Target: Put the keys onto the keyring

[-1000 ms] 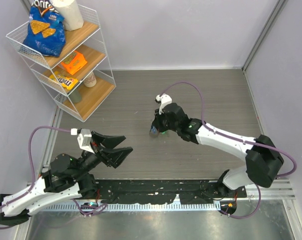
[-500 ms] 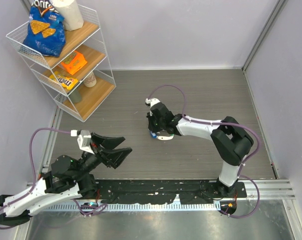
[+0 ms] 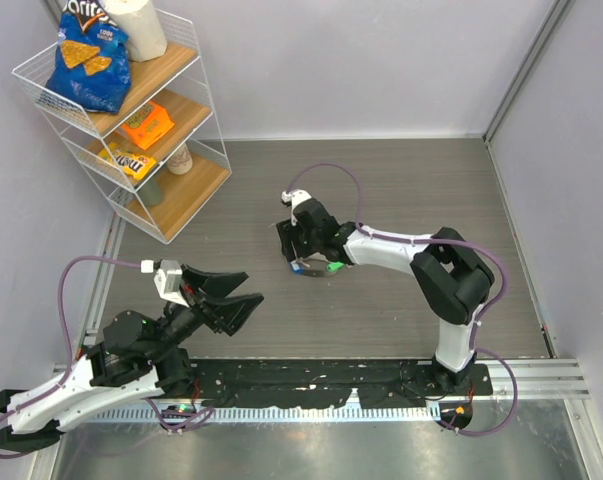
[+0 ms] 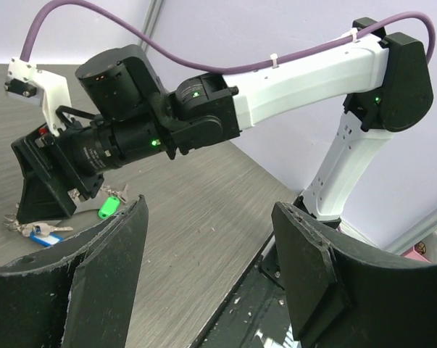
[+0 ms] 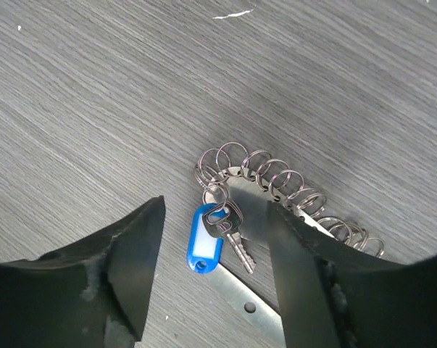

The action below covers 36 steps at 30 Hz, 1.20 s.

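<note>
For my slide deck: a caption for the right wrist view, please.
Right gripper, open, poised over the blue-tagged key and the linked keyring on the grey table.

The keyring (image 5: 276,177) lies on the table (image 3: 431,180), under my right gripper (image 5: 214,210). 1 key (image 5: 204,243) touches 1 end of it; the 2nd key (image 3: 333,267) lies just right of it. My left gripper (image 3: 253,287) hangs well apart, nearer and left. The rack (image 3: 196,185) stands behind, far left.
</note>
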{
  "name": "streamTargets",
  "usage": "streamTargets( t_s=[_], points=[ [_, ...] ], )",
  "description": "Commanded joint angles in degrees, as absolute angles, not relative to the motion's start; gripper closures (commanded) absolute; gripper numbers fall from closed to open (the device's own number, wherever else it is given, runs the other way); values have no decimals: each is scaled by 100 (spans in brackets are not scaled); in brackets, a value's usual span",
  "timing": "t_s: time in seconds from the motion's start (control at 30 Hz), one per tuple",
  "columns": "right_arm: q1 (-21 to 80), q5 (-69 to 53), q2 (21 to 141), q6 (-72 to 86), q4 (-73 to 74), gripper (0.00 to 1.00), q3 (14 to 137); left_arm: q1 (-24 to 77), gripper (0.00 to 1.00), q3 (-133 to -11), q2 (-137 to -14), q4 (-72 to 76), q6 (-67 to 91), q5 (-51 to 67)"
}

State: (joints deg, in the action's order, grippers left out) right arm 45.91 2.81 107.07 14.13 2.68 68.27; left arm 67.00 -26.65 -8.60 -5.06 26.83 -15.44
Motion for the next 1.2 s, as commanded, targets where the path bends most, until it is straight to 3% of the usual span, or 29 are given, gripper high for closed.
streamTargets(
  t_s=[0.0,0.2,0.3,0.6,0.93,1.17],
  points=[
    [4579,475,9986,1327,123,34,7005,6697,25,-2707,-879,-501,2628,-1714],
    [4579,685,9073,1283,211,20,6724,6688,22,-2874,-870,-676,2488,-1784],
    [4579,782,8545,1239,281,1,6601,6688,20,-3005,-923,-834,2391,-1819],
    [4579,1265,7129,1450,456,4,5959,6689,0,-3304,-1326,-923,2110,-1951],
    [4579,1731,5556,1397,1353,4,5906,6688,0,-3946,-1907,-1248,1530,-2346],
    [4579,2740,5168,1704,2073,5,6134,6689,0,-4376,-2206,-1423,1090,-2514]
  ],
)
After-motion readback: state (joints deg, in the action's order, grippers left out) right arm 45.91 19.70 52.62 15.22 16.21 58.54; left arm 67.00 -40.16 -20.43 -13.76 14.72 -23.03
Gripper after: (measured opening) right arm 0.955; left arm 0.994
